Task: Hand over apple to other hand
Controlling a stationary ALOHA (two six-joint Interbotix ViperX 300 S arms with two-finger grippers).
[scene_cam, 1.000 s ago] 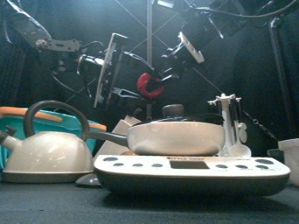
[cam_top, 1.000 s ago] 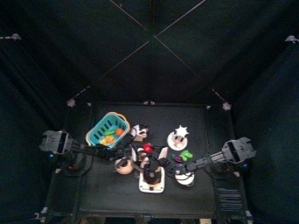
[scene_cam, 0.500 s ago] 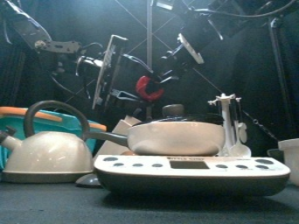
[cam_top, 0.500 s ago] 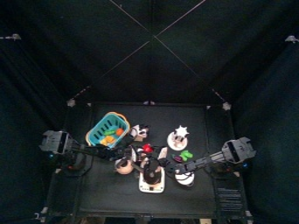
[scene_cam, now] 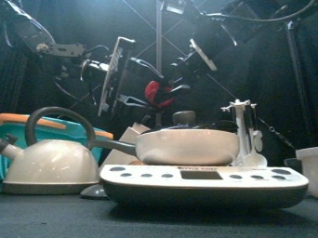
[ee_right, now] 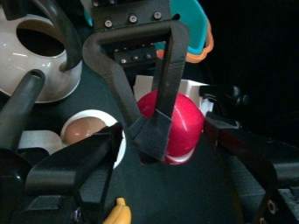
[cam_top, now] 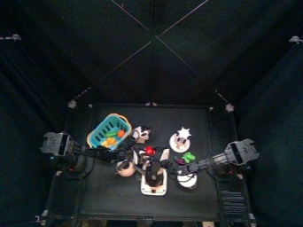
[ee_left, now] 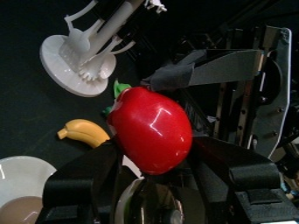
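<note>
The black table (cam_top: 119,199) is filling the middle of the top view, crowded with kitchenware. Nearest the front camera, a white stove (scene_cam: 205,183) with a pan (scene_cam: 187,144) on it is spreading across the lower centre and right of the front view. At its lower left a cream kettle (scene_cam: 50,163) with a dark handle is standing, and behind that the teal basket (cam_top: 109,132) is sitting, seen in the upper left of the cluster from above. A white utensil rack (ee_left: 84,48) is occupying the upper left of the left wrist view, with a yellow banana (ee_left: 86,132) lying at mid left below it.

Above the pan, at the front view's centre, both arms are meeting in mid-air around the apple (scene_cam: 152,91). The left gripper (ee_left: 158,162) is spreading its jaws wide on either side of the red fruit, which is filling the middle of its wrist view; whether its pads are pressing the apple I cannot tell. The right gripper (ee_right: 173,149) is flanking the same apple from the opposite side, with the other arm's black fingers (ee_right: 170,83) crossing in front of it; whether it is grasping is also unclear.
</note>
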